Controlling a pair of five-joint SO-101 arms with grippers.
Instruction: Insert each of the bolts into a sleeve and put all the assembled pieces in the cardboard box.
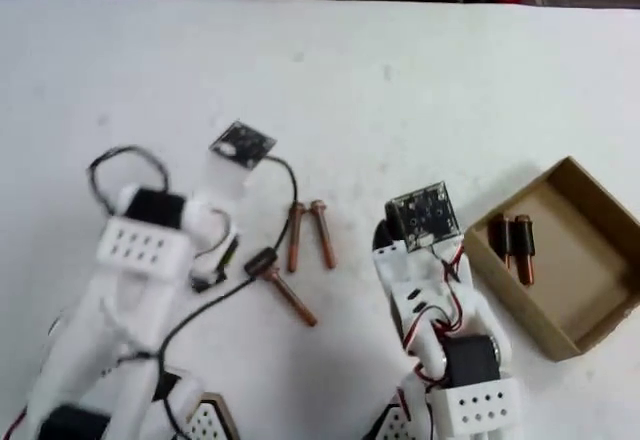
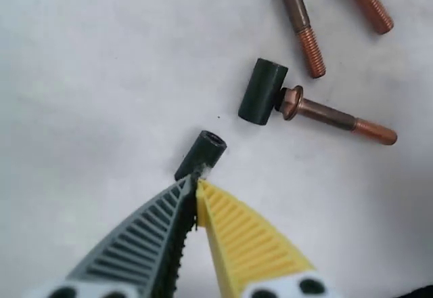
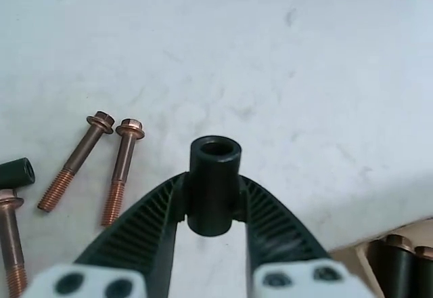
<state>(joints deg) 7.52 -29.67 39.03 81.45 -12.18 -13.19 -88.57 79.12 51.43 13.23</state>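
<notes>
**Bore up on the right, tips down on the left**

Right jaws first: they pinch the upright sleeve (image 3: 214,176) around its middle, and its open mouth stands clear above them. I judge the grip sits that low so a bolt can go straight into the bore without meeting my jaws. The sleeve's lower end is visible between them.

My left jaws are pressed together, with their tips at one end of the near sleeve (image 2: 203,152), which lies on the bench (image 1: 400,90). The tips cover that end, so I cannot tell whether I nip it or merely touch it.

Just beyond lies the far sleeve (image 2: 262,91). The head of the lone bolt (image 2: 331,115) rests against its side, with the shank outside, so it is not inserted. The paired bolts (image 1: 296,235) lie loose side by side between my two arms, where I judge either could reach them.

Farthest out, past my right arm, sits the cardboard box (image 1: 590,280) with two assembled pieces (image 1: 523,250) inside. From my right wrist they are cut off at the edge, so I cannot make out how fully each bolt is seated.
</notes>
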